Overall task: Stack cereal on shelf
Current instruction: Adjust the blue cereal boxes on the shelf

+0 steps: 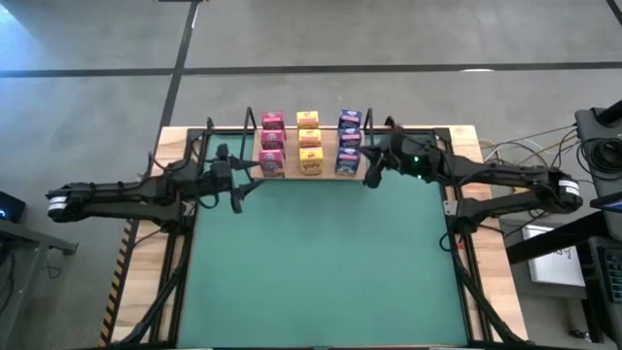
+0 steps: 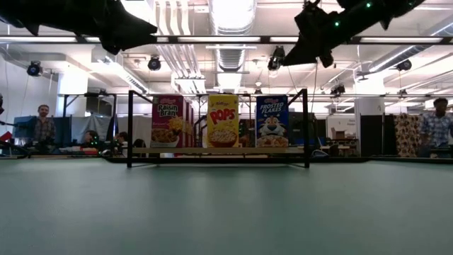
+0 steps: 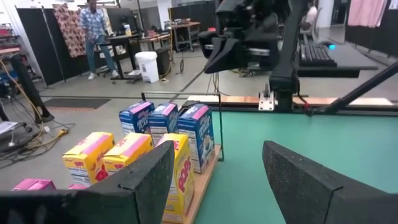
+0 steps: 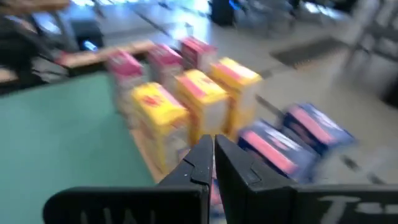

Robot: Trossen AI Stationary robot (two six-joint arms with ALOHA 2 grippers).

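Note:
The shelf (image 2: 219, 150), a light-wood board with black wire brackets at both ends, stands at the table's far middle. On it the cereal boxes stand upright on their bases in three rows: pink (image 1: 272, 144), yellow (image 1: 309, 143) and blue (image 1: 350, 142). My left gripper (image 1: 238, 190) hangs open in the air off the shelf's left end, nothing between its fingers (image 3: 149, 180). My right gripper (image 1: 372, 173) is shut and empty, raised off the shelf's right end near the blue boxes (image 4: 280, 146). In the low view both arms are well above the boxes.
A green mat (image 1: 321, 262) covers the table in front of the shelf. Bare wood strips (image 1: 146, 292) run along both sides. Cables and equipment (image 1: 583, 156) sit off the table's right edge. People stand in the room beyond the table (image 2: 44, 127).

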